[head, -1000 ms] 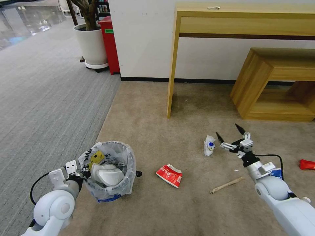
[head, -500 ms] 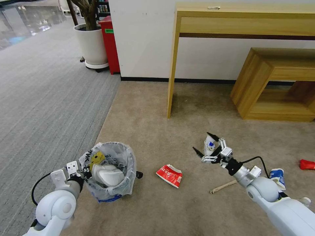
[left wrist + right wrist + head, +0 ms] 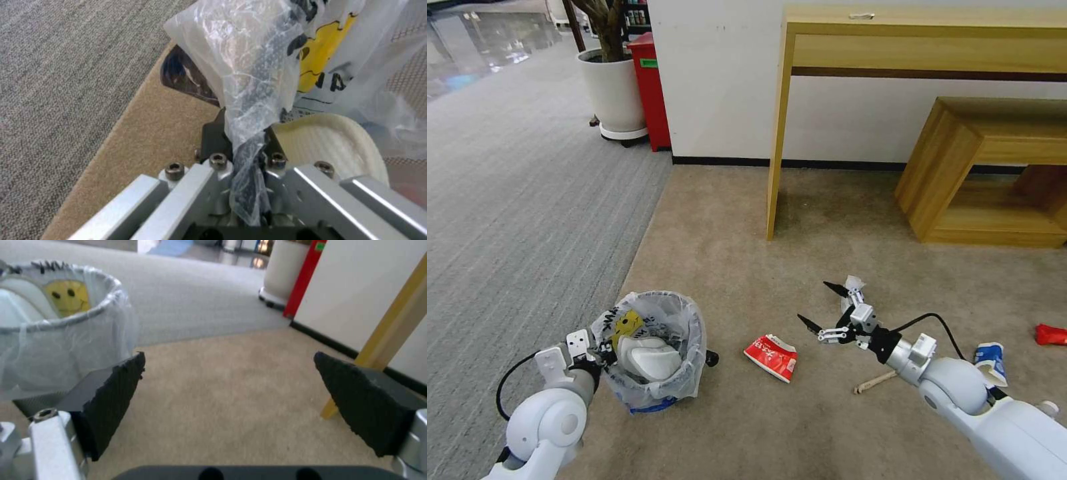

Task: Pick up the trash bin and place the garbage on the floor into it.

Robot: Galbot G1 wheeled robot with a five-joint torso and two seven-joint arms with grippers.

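Trash bin (image 3: 654, 353) is sitting low on the beige floor (image 3: 727, 220) near the seam with the grey ribbed carpet (image 3: 514, 200), lined with a crinkly translucent bag that is showing black lettering and a yellow face mark. A white slipper (image 3: 650, 357) is lying inside it. The left gripper (image 3: 597, 350) is reaching in from the bin's left side; in the left wrist view its fingers (image 3: 213, 133) are pressing together on the bag-covered rim, pinching the plastic between them.

The right gripper (image 3: 822, 305) is hovering above the carpet, to the right of the bin and well apart from it. Its fingers (image 3: 118, 386) are spreading wide with nothing between them. A crumpled red-white carton (image 3: 772, 356) is lying on the floor just below and left of this gripper, between it and the bin. A crumpled blue-white plastic wrapper (image 3: 854, 287) is lying right behind the gripper, partly hidden by it. A wooden stick (image 3: 875, 382) is resting on the carpet beside the right forearm, a blue-white cup (image 3: 989, 357) is lying just beyond the arm, and a red wrapper (image 3: 1051, 334) is lying at the far right edge.

A wooden table (image 3: 920, 47) and a low wooden bench (image 3: 994, 167) are standing against the wall behind.
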